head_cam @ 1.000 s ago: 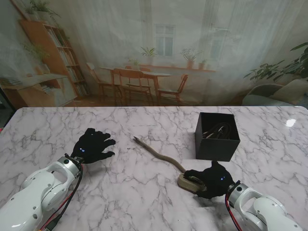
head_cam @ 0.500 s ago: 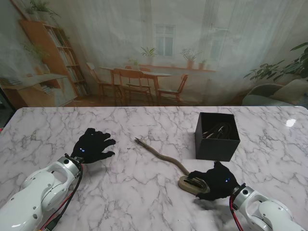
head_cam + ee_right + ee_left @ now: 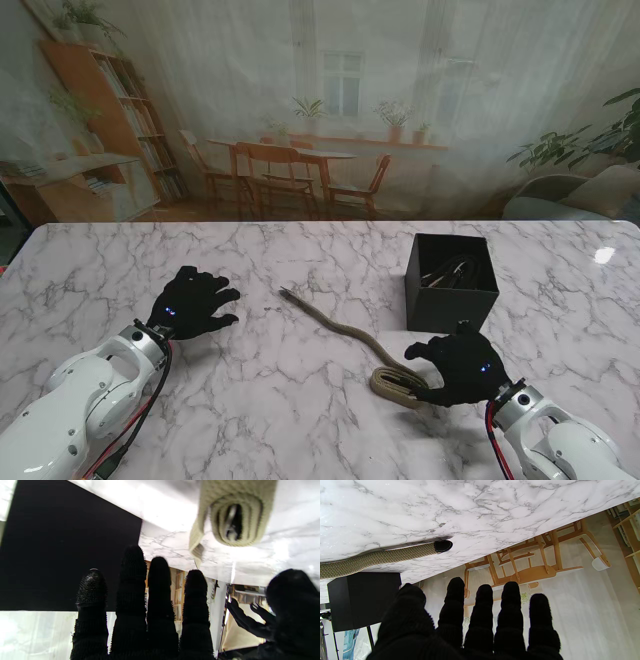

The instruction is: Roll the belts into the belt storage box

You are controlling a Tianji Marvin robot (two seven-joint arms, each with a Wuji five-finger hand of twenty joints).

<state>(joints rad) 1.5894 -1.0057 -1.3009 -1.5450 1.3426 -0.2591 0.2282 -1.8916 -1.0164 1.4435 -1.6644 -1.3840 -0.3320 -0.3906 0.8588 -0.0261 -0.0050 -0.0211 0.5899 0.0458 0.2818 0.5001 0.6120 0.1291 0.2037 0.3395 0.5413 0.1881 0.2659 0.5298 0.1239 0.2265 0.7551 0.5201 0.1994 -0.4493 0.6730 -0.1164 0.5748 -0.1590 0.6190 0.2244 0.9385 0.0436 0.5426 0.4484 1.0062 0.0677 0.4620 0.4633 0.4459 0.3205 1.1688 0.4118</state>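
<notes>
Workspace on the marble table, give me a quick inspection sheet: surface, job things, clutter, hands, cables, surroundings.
Surface: white marble table, no spills seen.
Job's things: tan woven belt, partly rolled, coil end beside the right hand, free tip stretched out toward the far left; black storage box upright, dark belts already inside.
Clutter: nothing seen.
Hands: left hand open, held above the table, apart from the belt; right hand open, just right of the coil, not gripping it.
Cables: red and black wiring along the left forearm, and at the right wrist.
Surroundings: printed backdrop of a dining room behind the table.
</notes>
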